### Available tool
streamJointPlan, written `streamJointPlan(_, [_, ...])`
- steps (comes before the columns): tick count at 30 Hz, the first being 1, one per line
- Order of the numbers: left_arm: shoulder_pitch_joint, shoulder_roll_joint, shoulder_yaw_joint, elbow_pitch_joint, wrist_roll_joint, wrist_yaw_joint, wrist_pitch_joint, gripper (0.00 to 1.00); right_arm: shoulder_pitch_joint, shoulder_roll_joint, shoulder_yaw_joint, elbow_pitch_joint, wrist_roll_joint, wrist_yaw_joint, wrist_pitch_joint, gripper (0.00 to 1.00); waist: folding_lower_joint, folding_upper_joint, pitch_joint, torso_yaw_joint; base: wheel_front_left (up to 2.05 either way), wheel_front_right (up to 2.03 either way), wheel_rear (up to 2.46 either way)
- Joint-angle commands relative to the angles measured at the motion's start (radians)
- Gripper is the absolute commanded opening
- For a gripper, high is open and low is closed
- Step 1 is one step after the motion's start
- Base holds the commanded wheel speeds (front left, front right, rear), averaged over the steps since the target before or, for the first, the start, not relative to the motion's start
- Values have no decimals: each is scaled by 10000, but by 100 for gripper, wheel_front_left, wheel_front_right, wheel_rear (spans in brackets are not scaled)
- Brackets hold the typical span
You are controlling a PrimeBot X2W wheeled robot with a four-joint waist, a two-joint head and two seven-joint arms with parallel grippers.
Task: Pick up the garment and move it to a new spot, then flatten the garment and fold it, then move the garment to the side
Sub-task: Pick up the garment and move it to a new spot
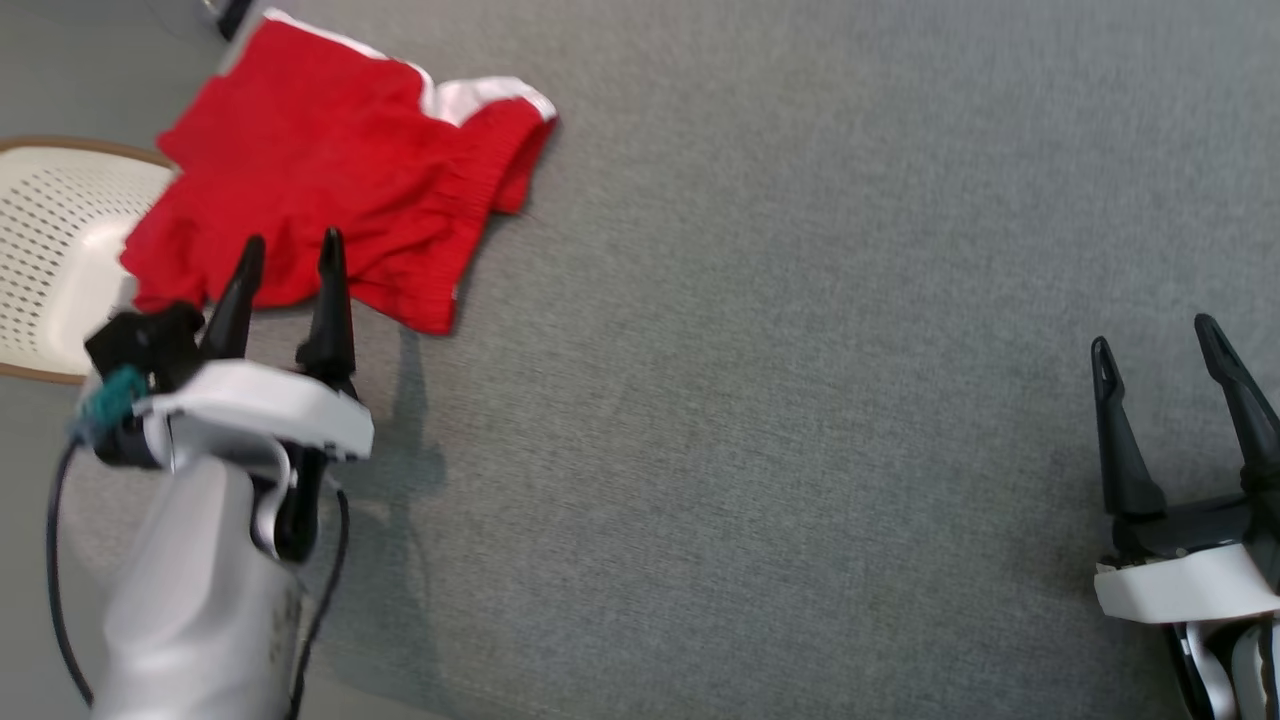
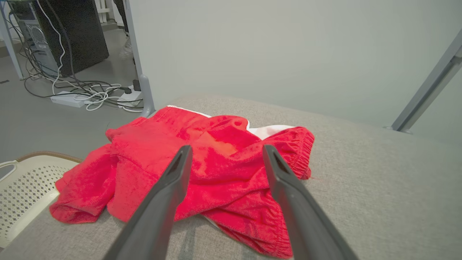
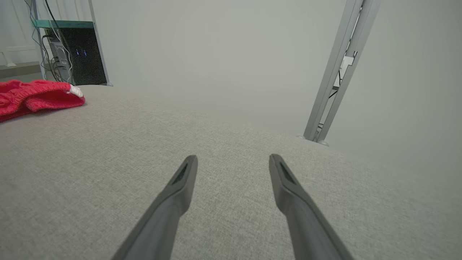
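Observation:
The garment (image 1: 330, 190) is a pair of red shorts with a white band, lying rumpled at the far left corner of the grey table (image 1: 760, 380). My left gripper (image 1: 290, 255) hovers open over the garment's near edge with nothing between its fingers. In the left wrist view the garment (image 2: 216, 169) lies just beyond the open fingers (image 2: 173, 180). Far away at the lower right, my right gripper (image 1: 1155, 335) stands open above bare cloth. From the right wrist the garment (image 3: 32, 97) shows as a red heap at the far left, well away from that gripper (image 3: 232, 160).
A cream perforated basket (image 1: 50, 250) stands off the table's left edge, partly under the garment's hanging end. Beyond the far edge are a computer tower (image 2: 65, 32), loose cables (image 2: 90, 94) and a metal frame post (image 3: 335, 68).

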Motion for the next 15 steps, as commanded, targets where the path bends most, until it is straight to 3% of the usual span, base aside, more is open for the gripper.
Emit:
streamJointPlan(1, [-890,199,-38,935,40,-33,217,100,-178,-48,9,-108,-70,-2,-49,100,0,0,1134,-522,0,0,0])
streamJointPlan(6, [-2631,579,21,3561,-47,2,592,100,-331,114,181,-208,-100,-2,-46,100,0,0,1373,-984,0,0,0])
streamJointPlan(9, [-3076,763,-79,4413,55,6,734,100,-423,170,239,-226,-82,-2,-27,100,0,0,1396,-1177,0,0,0])
streamJointPlan(10, [-3365,818,-74,5132,-73,-77,955,48,-496,257,248,-242,-55,-2,-27,100,0,0,1359,-1339,0,0,0])
streamJointPlan(11, [-3365,818,-74,5132,-73,-77,955,48,-496,257,248,-242,-55,-2,-27,100,0,0,1359,-1339,0,0,0])
streamJointPlan(12, [-3467,816,-121,5377,-111,-119,968,14,-536,316,227,-246,-39,-2,-27,100,0,0,1318,-1406,0,0,0])
streamJointPlan(13, [-3538,813,-143,5540,-199,-159,901,0,-551,372,206,-231,-24,-2,-29,100,0,0,1245,-1463,0,0,0])
streamJointPlan(15, [-3583,826,-326,5648,-231,-235,693,0,-528,499,172,-171,35,-2,-29,100,0,0,991,-1568,0,0,0])
